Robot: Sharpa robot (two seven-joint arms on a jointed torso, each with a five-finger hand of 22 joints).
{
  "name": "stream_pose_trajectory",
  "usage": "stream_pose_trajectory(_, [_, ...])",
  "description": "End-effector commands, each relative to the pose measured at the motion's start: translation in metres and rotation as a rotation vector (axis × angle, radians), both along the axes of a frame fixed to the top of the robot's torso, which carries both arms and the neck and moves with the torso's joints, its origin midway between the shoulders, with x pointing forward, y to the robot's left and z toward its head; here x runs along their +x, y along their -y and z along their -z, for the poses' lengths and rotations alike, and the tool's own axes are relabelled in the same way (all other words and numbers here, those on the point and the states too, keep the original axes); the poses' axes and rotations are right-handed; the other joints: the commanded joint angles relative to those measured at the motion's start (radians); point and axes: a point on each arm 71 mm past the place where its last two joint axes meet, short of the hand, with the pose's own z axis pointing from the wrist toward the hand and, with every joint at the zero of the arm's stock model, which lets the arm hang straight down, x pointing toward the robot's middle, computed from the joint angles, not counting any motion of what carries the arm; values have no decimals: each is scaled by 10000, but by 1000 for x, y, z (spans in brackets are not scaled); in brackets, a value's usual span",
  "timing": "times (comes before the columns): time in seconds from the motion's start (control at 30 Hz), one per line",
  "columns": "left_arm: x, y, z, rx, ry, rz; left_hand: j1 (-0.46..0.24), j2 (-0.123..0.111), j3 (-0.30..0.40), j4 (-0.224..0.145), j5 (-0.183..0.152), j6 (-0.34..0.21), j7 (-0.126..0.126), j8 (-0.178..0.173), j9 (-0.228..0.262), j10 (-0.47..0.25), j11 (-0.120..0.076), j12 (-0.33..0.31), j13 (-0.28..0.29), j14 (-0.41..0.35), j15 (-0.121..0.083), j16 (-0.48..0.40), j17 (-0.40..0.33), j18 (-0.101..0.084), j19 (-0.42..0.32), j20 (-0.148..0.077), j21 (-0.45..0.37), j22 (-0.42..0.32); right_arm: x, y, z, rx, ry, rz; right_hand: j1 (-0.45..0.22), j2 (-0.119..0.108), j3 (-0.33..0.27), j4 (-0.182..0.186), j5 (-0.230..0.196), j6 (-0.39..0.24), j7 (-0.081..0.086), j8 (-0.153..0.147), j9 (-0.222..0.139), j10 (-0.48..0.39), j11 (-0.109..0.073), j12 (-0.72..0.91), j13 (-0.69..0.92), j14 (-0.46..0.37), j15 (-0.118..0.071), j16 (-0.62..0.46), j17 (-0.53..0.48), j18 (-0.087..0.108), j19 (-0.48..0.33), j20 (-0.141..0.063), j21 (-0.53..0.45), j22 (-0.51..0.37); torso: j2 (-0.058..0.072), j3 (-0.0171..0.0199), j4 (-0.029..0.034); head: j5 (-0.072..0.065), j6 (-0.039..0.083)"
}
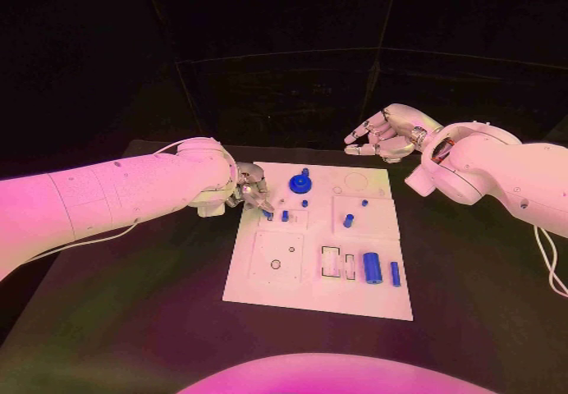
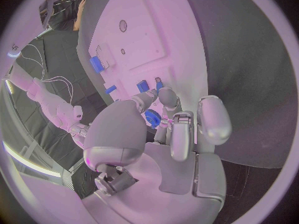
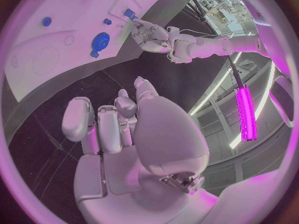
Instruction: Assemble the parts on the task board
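Left robot hand (image 1: pixel 251 190) fingertips down on small blue part (image 1: pixel 270 216) at task board (image 1: pixel 267 283) edge (grip unclear). Right robot hand (image 1: pixel 385 131) raised, fingers curled, empty.

Non-task items only:
- Black table (image 1: pixel 130 320): a dark matte top, and the reference for everything below. Its far edge runs straight across, and its left and right edges angle outward toward the near side. The same dark top also shows in the left wrist view (image 2: pixel 255 55) and the right wrist view (image 3: pixel 56 119).
- Dark back panels (image 1: pixel 284 82): these stand upright just behind the table's far edge and span its full width. Thin pale seams divide them: one near-vertical seam right of the table's centre, another toward its left side, and one horizontal line high above the far edge.
- White cable (image 1: pixel 548 263): thin, hanging in a loop over the table's right side.
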Motion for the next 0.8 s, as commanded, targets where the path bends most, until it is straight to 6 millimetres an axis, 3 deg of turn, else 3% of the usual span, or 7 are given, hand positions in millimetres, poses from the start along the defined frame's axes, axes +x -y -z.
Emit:
stream_pose_trajectory(0.03, [-1,0,3,241,-50,-47,85,-30,1704,-1635,60,73,24,-31,-8,60,19,40,9,1031,34,58,2525,-75,51,9,28,9,0,-1,-2,20,60,-56,8,108,34,-42,59,24,-3,61,-13,-46,4,-42,-10,378,-70,-52,-9,107,-37,-21,-50,-9,3,3,11,-5,-10])
stream_pose_trajectory(0.7, [-4,1,7,357,-277,57,50,-33,1717,-1608,102,100,15,-29,-11,97,14,67,48,1035,32,65,2540,-75,53,6,27,7,0,-1,-1,14,42,-79,8,108,34,-42,59,24,-3,61,-13,-46,4,-42,-10,378,-70,-52,-9,107,-37,-21,-50,-9,4,0,8,9,-29])
stream_pose_trajectory(0.8, [-5,1,7,375,-317,85,19,-78,1741,-1608,270,136,5,-29,-14,133,-2,75,63,1038,24,74,2558,-76,59,-1,33,19,0,-1,-1,11,37,-81,8,108,34,-42,59,24,-3,61,-13,-46,4,-42,-10,378,-70,-52,-9,107,-37,-21,-50,-9,8,-3,11,13,-33])
